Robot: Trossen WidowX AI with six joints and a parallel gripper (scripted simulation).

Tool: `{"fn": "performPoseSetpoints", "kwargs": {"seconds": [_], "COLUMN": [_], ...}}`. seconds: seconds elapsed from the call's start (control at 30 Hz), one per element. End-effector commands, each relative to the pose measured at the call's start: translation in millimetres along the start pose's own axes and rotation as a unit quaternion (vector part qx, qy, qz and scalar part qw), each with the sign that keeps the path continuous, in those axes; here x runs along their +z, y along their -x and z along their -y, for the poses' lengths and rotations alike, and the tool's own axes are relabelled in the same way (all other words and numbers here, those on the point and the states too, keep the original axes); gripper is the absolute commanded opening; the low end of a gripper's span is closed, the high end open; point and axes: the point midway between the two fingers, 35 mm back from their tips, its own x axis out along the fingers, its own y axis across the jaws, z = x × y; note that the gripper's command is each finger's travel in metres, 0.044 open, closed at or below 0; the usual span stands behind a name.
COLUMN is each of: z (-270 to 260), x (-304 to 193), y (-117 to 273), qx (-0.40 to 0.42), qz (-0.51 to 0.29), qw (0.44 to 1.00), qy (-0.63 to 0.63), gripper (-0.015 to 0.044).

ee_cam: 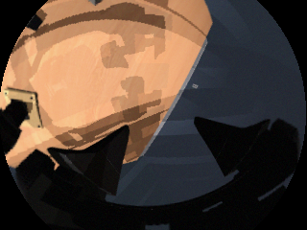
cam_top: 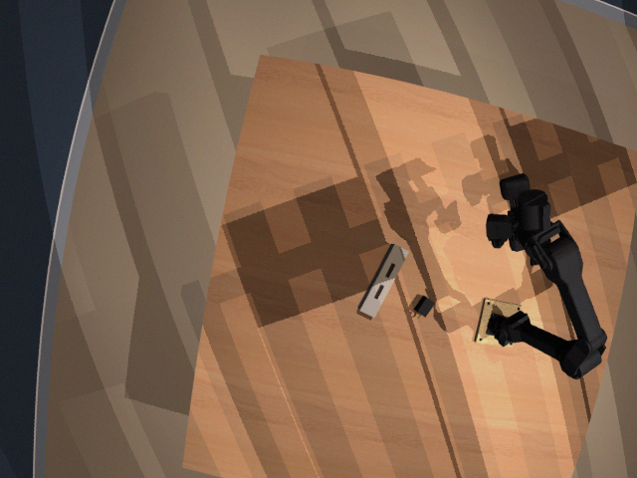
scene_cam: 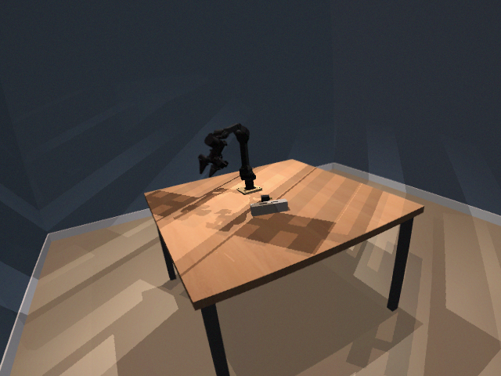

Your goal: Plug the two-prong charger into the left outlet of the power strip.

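The black charger point(cam_top: 424, 305) point(scene_cam: 264, 197) point(ee_cam: 35, 21) lies on the table between the power strip and the arm's base; in the top view its thin prongs show at its lower-left side. The pale grey power strip point(cam_top: 373, 303) point(scene_cam: 268, 208) point(ee_cam: 95, 1) lies beside it, with two dark outlet slots on top; only its tip shows in the wrist view. My gripper point(cam_top: 503, 207) point(scene_cam: 205, 173) point(ee_cam: 162, 124) is open and empty. It hangs above the table's edge region, well away from charger and strip. Whether the shutter shows cannot be told.
The arm's base plate point(cam_top: 507, 305) point(scene_cam: 243, 189) point(ee_cam: 29, 93) is fixed on the wooden table point(cam_top: 309, 401) point(scene_cam: 226, 267) point(ee_cam: 77, 53), near the charger. In the wrist view the table's edge runs between the fingers' directions, with dark blue beyond it. Shadow patches cross the table.
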Motion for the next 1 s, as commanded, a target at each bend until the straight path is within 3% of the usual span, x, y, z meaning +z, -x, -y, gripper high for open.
{"fn": "performPoseSetpoints", "kwargs": {"seconds": [0.0, 0.97], "z": [-6.1, -70.5], "x": [21.6, 155.1], "y": [-2.6, 11.8], "qx": [0.011, 0.076], "qz": [0.021, 0.140], "qw": [1.000, 0.979], "qy": [0.014, 0.124], "gripper": [0.0440, 0.0440]}}
